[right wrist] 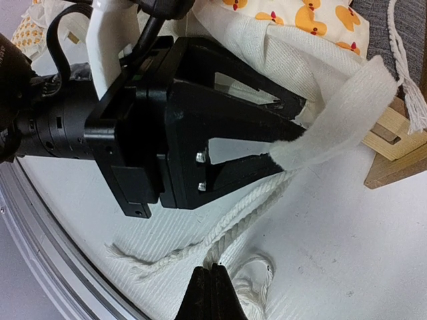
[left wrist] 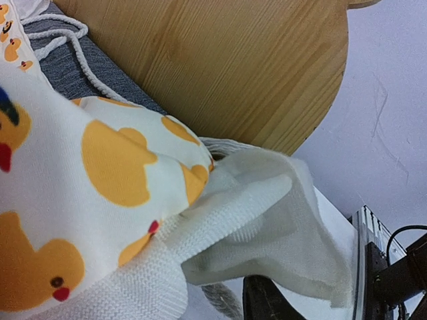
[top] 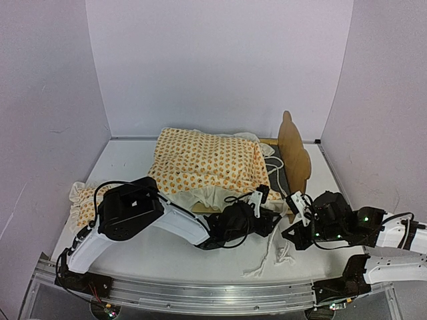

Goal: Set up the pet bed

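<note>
The pet bed (top: 294, 157) stands in the far middle of the table (top: 167, 260), with its wooden headboard (left wrist: 220, 67) upright at the right end. A duck-printed mattress cover (top: 207, 163) lies over the frame in a loose heap and hangs over the near edge. A small matching pillow (top: 83, 200) lies apart at the left side of the table.

Both arms meet at the near right corner of the bed, just beside the headboard. The left gripper (right wrist: 293, 133) has its jaws apart. A flat white tie (right wrist: 347, 100) of the cover ends at the tip of its lower finger and touches it, but it is not pinched. The right gripper (right wrist: 212, 277) has its fingers pressed together, low over the table, where a white cord (right wrist: 220, 227) passes. I cannot tell if the cord is really caught between them.

I judge that the step in hand is fastening the cover to the frame at this corner. The cover is on the bed but not yet spread flat, and the pillow is not yet placed. The next move probably needs the left gripper to take the tie firmly and lead it around the frame post. The tie is soft and may slip away.
</note>
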You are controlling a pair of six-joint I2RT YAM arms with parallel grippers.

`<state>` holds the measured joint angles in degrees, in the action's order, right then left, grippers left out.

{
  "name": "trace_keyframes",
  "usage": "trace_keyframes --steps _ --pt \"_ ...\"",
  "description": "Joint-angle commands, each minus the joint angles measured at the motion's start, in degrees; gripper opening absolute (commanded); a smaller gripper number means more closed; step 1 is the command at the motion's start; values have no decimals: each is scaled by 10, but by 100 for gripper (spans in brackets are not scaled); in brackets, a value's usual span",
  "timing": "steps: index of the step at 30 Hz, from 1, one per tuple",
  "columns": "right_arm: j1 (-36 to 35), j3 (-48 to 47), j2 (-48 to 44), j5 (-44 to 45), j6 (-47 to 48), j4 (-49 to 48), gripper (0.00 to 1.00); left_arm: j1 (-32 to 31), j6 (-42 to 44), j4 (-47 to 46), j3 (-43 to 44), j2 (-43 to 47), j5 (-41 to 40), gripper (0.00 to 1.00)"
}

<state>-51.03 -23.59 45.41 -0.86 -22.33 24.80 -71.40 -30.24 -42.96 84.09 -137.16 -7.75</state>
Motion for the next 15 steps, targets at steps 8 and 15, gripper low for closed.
trace_keyframes --steps 8,15 --pt "2 -2 -4 -1 -8 -25 0 0 43 10 75 -36 -41 32" --pt "3 4 -15 77 -32 40 0 6 56 7 43 6 -13 4"
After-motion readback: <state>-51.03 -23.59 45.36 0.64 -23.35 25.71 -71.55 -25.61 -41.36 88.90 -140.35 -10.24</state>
